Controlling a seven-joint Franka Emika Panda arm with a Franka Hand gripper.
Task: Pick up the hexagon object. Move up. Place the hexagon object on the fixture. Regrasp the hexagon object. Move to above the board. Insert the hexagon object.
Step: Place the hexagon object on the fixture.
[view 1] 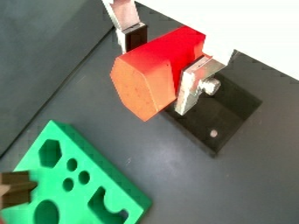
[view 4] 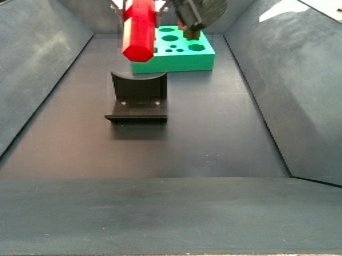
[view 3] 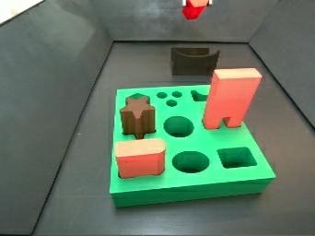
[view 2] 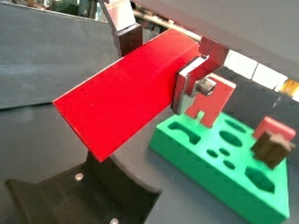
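Red and close to the lens, the hexagon object [view 2: 126, 101] sits clamped between the gripper [view 1: 163, 61] fingers, raised well above the fixture [view 4: 136, 98]. Picking and lifting look done; setting it on the fixture, regrasping, moving over the board [view 3: 185, 175] and inserting remain. Which hole will take it is hard to tell, since the side view crops the bar.

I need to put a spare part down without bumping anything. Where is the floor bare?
The dark floor between the fixture and the near edge is bare, and so are the strips beside the board along the side walls. It is crowded on the board, where blocks stand, and above the fixture, where the tool holds the red bar.
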